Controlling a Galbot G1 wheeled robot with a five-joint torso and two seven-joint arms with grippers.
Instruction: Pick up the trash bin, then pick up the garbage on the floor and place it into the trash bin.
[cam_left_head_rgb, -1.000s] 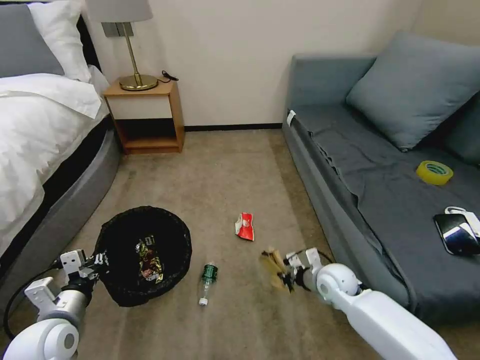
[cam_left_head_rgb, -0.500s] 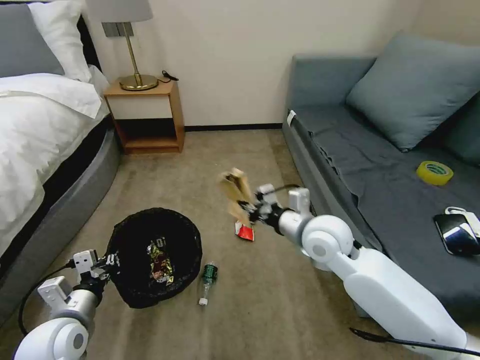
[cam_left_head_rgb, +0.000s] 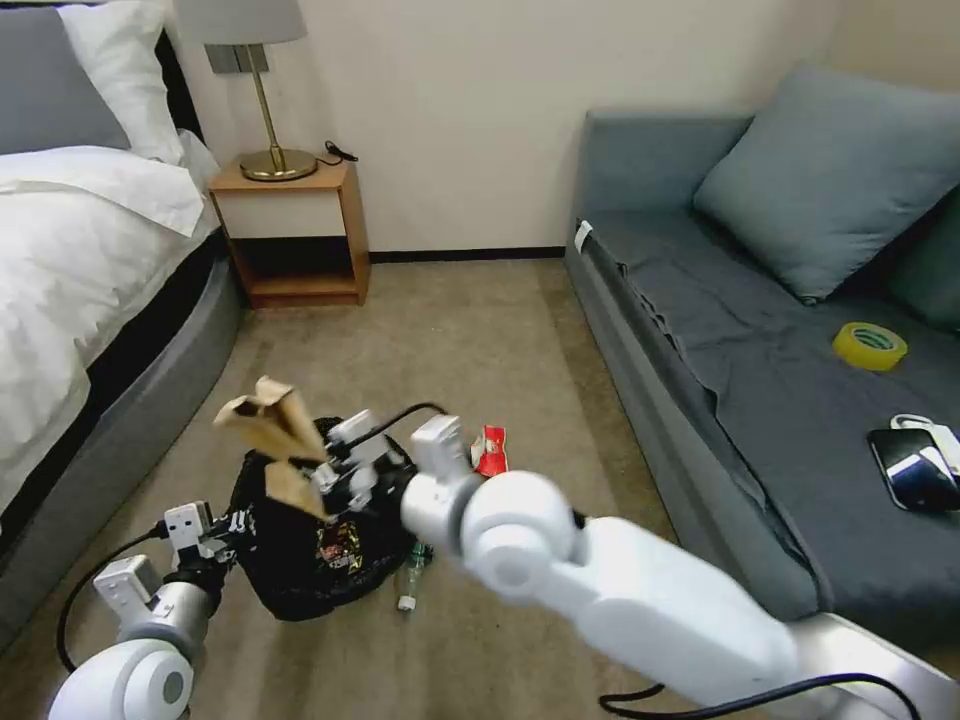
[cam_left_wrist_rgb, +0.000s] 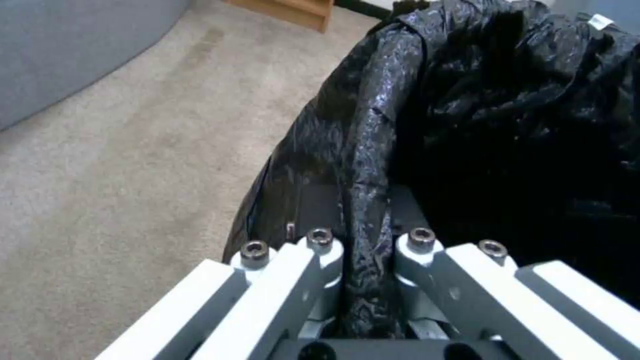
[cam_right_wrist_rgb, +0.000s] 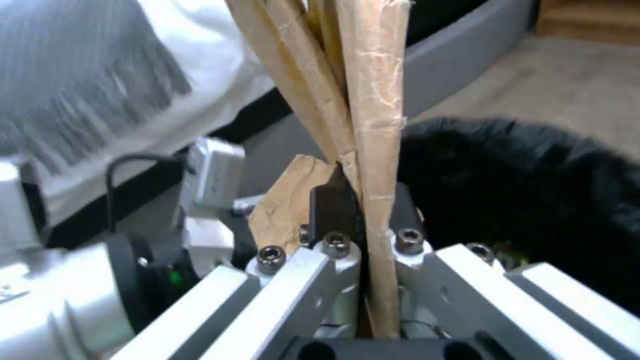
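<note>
Arm shells: glossy white, rounded, with ball-shaped joints.
Wrist sections: silver-grey metal cylinders ahead of the white shells.
Left gripper (cam_left_head_rgb: 222, 524): small white block housings, black mechanism between.
Right gripper (cam_left_head_rgb: 335, 470): white blocks on a black core.
Fingers (cam_left_wrist_rgb: 300, 280): pale grey flat bars, dark inner pads.
Screws: dark socket-head bolts, two across each finger base.
Cables: thin black, looping beside each wrist.

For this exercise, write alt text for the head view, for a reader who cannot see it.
The right gripper holds a crumpled brown paper bag above the small round bin lined with black plastic, whose rim the left gripper clamps. A red snack packet and clear green-labelled bottle lie on the beige carpet.
</note>
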